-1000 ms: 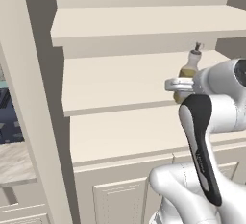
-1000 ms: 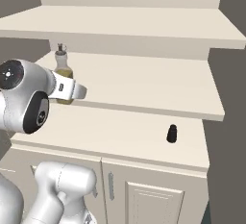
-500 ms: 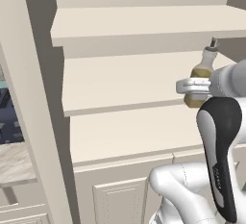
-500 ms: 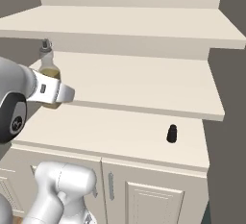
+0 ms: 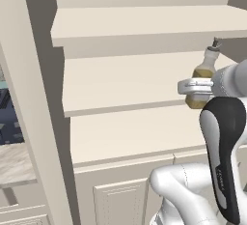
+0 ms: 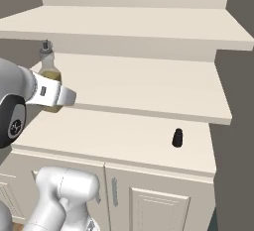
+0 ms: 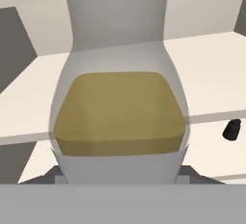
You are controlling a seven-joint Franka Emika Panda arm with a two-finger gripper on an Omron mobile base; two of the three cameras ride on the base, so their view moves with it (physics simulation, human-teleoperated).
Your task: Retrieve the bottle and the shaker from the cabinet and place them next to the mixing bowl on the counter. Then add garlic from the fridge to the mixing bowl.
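One bottle (image 5: 202, 78), one shaker (image 6: 177, 138)

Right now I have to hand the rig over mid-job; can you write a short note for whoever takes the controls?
Gripper: shut on the bottle, held upright, clear of the cabinet shelves, at their left end as the right base view shows it.
Shaker: standing on the cabinet's lowest open shelf, toward its right end, untouched.
Done: bottle picked up.
Left: set the bottle by the mixing bowl, fetch the shaker and do likewise, then put garlic from the fridge in the bowl.
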